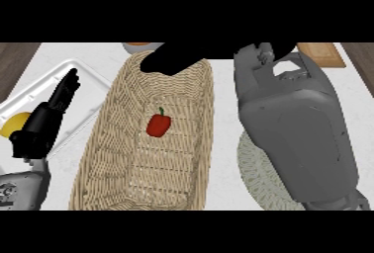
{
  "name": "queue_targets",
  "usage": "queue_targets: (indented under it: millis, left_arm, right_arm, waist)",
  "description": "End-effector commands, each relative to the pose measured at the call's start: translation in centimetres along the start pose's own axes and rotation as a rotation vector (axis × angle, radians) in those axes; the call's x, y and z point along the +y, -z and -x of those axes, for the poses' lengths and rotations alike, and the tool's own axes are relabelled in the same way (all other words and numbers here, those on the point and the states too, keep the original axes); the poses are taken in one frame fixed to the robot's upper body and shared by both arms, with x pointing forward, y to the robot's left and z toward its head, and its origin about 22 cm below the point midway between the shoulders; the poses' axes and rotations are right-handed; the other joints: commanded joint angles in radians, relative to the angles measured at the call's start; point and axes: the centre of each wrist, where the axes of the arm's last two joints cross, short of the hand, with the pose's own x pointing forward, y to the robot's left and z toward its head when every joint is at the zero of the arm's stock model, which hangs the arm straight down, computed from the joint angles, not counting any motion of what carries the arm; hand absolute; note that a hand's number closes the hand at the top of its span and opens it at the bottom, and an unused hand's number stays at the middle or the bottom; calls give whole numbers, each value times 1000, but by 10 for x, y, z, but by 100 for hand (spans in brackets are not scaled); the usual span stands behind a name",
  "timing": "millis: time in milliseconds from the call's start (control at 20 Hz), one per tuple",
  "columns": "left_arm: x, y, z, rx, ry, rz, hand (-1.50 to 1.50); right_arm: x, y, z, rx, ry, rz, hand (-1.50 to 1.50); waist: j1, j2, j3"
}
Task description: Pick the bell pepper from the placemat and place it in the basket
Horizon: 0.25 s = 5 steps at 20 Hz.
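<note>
– Right forearm [300,138] fills the near right and lies across the pale placemat [252,173]. No red shows on the mat's bare part.
– And near left?
– Left hand [44,123] rests over the white tray [36,84], fingers straight and pointing far, holding nothing.
– Where's the pepper?
– Bell pepper [159,125] lies inside the basket [91,148], on the woven floor about mid-length, stem pointing far. The basket's long axis runs near to far.
– Right hand?
– Right hand [175,59] hangs over the basket's far end as a dark shape. I cannot tell how far open it is. The pepper lies on its near side, well apart, and nothing touches it.
– Which hand is closer?
– The right seems closer, lined up along the basket's length. The left sits off to the side, beyond the basket's left wall.
– Judgement?
– The placing looks done. The coming move likely only needs the right arm to come away without brushing the far rim.
</note>
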Motion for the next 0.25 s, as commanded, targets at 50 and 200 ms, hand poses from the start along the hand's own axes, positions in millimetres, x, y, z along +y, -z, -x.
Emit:
queue_targets:
  millis: [50, 200]
  left_arm:
    - [10, 1, 1, -9, 10, -26, 0]
    - [9, 5, -6, 4, -15, -12, 0]
  right_arm:
    - [-50, 5, 44, 87, 148, 206, -150]
    - [-85, -3, 56, 98, 199, 282, -150]
  waist:
    - [-9, 1, 1]
    - [-8, 0, 0]
